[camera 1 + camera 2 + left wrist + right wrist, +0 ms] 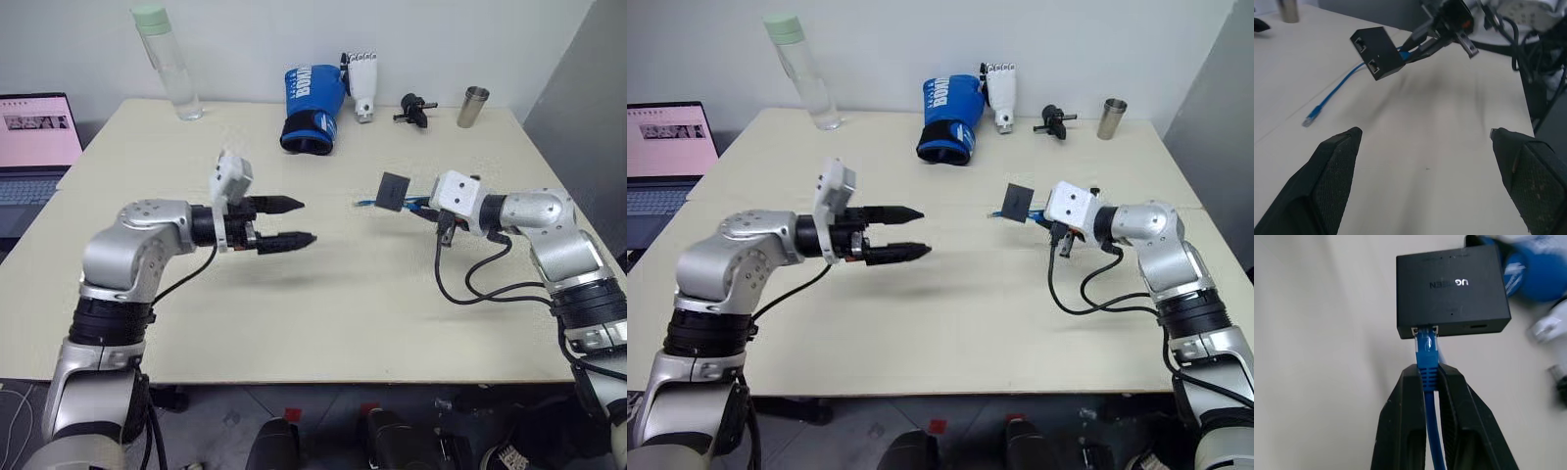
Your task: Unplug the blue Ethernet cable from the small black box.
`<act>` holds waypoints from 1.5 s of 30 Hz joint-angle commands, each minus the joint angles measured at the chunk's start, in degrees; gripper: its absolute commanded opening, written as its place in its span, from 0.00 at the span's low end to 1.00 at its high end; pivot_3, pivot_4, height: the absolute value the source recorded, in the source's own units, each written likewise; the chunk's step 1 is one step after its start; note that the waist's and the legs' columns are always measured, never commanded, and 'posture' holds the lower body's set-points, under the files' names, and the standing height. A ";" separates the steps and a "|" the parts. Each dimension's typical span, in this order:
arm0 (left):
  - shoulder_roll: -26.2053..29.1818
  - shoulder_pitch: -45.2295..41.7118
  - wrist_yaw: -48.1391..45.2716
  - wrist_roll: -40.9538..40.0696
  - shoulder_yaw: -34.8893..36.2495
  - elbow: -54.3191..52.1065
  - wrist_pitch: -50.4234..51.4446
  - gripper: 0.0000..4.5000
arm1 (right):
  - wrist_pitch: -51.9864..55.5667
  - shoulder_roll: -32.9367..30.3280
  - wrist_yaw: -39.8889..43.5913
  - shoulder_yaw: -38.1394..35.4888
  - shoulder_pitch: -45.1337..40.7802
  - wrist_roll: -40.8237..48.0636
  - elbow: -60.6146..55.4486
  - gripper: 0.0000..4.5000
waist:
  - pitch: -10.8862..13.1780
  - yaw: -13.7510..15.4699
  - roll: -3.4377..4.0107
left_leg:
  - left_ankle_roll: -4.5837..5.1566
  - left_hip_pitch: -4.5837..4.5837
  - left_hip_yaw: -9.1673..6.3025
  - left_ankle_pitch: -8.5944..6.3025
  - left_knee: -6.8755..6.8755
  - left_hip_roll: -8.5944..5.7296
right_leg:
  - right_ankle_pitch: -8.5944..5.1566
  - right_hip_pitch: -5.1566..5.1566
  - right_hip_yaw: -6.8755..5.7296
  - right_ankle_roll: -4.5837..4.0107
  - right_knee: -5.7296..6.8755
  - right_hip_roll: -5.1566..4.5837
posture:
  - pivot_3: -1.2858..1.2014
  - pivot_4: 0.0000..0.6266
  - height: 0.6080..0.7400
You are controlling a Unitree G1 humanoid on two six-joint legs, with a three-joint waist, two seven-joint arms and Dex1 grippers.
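The blue Ethernet cable (1427,363) is still plugged into the small black box (1452,291). My right gripper (1428,382) is clamped on the cable's boot just behind the plug, and the box hangs off the table (323,313) at the cable's end, toward 9 o'clock from my right wrist. The cable's free end (1309,119) lies on the tabletop. My left gripper (286,222) hovers at 9 o'clock from the box, fingers spread wide apart, holding nothing.
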 commanded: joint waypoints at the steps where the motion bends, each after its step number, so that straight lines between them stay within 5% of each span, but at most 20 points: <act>1: -1.31 -1.85 1.81 -1.85 1.88 -0.63 0.82 1.00 | -17.22 -1.57 -13.93 1.23 -0.48 -11.28 3.30 0.02 | 0.00 0.01 0.00 | 0.00 0.00 0.01 0.00 0.00 -0.01 | 0.00 0.00 0.02 0.00 0.00 -0.02 | 0.52 0.24 1.00; 8: -7.97 -4.75 4.77 0.59 -0.31 3.28 -3.75 1.00 | -27.99 0.58 -28.84 3.76 -1.68 -23.84 4.66 0.02 | 0.00 -0.03 0.00 | -0.05 0.03 0.05 0.03 0.05 -0.04 | 0.01 -0.01 0.09 -0.01 0.10 -0.06 | 0.52 0.24 1.00; 20: -13.86 -9.21 3.29 6.99 -4.16 12.68 -15.76 1.00 | -29.20 3.20 -29.51 2.99 -1.86 -24.00 1.61 0.02 | 0.00 -0.03 0.00 | -0.24 0.05 0.12 0.14 0.06 -0.06 | 0.01 -0.01 0.20 -0.01 0.11 -0.04 | 0.52 0.24 1.00; 38: -16.70 -12.53 2.99 9.35 -3.99 19.71 -20.78 0.18 | -27.75 3.66 -28.62 2.66 -0.92 -23.46 -1.19 0.02 | 0.00 -0.04 0.00 | -0.19 0.04 0.12 0.11 0.05 -0.08 | 0.01 -0.01 0.21 -0.01 0.12 -0.05 | 0.52 0.24 1.00; 45: -15.72 -12.33 2.68 9.72 -3.85 19.98 -20.48 0.18 | -27.08 3.72 -27.88 2.36 -1.08 -22.26 -0.26 0.02 | 0.00 -0.05 0.00 | -0.20 0.04 0.13 0.11 0.05 -0.08 | 0.01 -0.01 0.21 -0.01 0.12 -0.05 | 0.52 0.24 1.00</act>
